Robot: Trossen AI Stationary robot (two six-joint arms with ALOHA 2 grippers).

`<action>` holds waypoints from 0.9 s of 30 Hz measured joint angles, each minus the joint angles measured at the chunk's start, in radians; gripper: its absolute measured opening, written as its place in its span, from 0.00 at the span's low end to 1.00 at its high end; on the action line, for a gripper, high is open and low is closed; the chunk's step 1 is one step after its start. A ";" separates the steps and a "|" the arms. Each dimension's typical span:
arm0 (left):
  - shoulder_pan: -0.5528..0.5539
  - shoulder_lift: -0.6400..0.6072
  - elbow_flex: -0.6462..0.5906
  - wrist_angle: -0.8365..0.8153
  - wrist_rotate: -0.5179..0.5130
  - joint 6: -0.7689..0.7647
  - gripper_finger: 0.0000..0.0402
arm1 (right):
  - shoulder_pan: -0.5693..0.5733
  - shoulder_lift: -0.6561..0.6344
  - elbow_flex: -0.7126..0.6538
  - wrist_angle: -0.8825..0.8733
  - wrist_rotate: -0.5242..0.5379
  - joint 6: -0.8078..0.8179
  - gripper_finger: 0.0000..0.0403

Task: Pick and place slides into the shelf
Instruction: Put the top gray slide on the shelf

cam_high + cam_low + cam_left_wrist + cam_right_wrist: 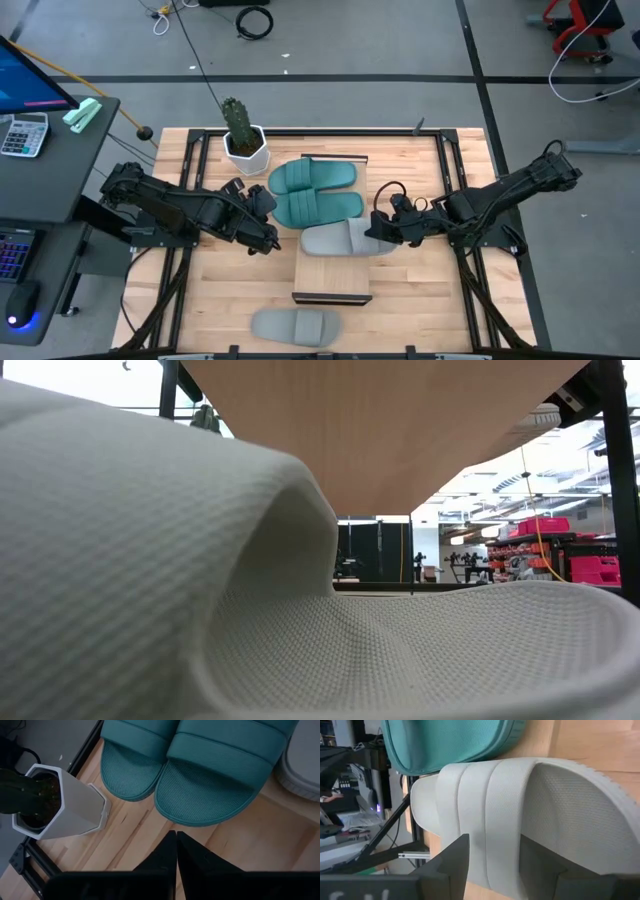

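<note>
Three of four slides sit on the shelf (331, 275) at mid-surface: two teal slides (315, 192) side by side at its far end, toward the cactus pot (245, 146), and a grey slide (345, 239) just beside them near the middle of the board. The second grey slide (296, 325) lies on the surface (420, 300) off the shelf's near end, apart from both arms; judged from this, the task is about three-quarters done, with that one slide left to pick and place.

The right hand (383, 226) is at the strap end of the grey slide on the shelf. Its wrist view shows one dark finger (451, 865) against the outside of the strap and the other down in the footbed, so the hand is parted around the strap; whether it grips or has let go cannot be told. The left hand (262, 215) is held up just beside the teal pair, its fingers (167, 857) pressed together and empty.

The low view is almost filled by the grey slide on the surface (300, 590), with the underside of the shelf above it; the right hand shows there at the top right. From overhead, the right hand's fingertips are hidden under its own body and cables, and the shelf's far end is covered by the teal slides.
</note>
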 joint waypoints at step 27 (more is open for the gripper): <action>0.000 0.000 0.000 0.004 0.003 -0.006 0.05 | -0.008 -0.001 0.000 -0.058 0.029 -0.019 0.40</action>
